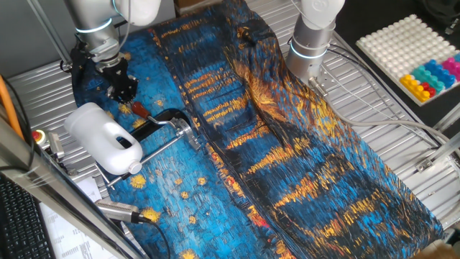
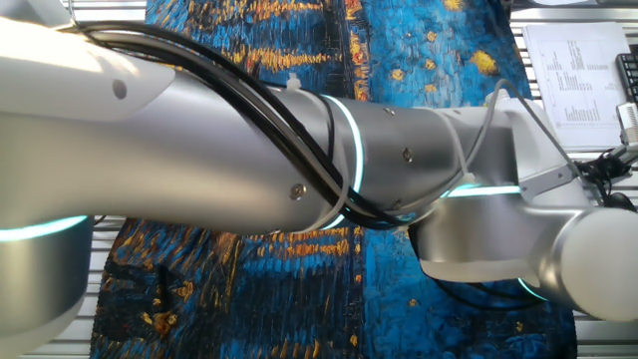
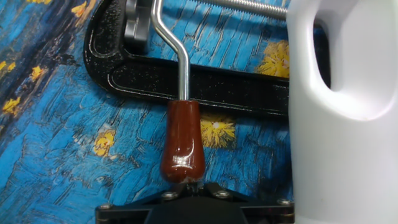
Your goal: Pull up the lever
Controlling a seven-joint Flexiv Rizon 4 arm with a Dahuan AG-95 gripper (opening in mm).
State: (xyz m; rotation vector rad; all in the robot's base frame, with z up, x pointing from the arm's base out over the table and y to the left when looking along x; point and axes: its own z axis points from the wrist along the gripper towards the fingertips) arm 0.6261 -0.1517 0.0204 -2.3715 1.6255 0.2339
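The lever point(image 3: 182, 140) is a thin silver bar ending in a glossy dark red sleeve, and it lies low over the blue painted cloth. It belongs to a black-and-silver clamp point(image 3: 205, 84). In the hand view my gripper point(image 3: 186, 184) sits right at the sleeve's tip, and its fingers look closed together with nothing between them. In one fixed view the black gripper point(image 1: 126, 93) hangs just above and left of the lever point(image 1: 139, 109) and the clamp point(image 1: 169, 119). In the other fixed view my arm hides all of them.
A big white plastic jug point(image 3: 342, 124) lies right beside the lever, and it also shows in one fixed view point(image 1: 104, 137). The clamp's long silver rod point(image 1: 154, 147) runs beside the jug. A second arm's base point(image 1: 313, 36) stands at the back, with a tray of coloured pieces point(image 1: 417, 54) at the far right.
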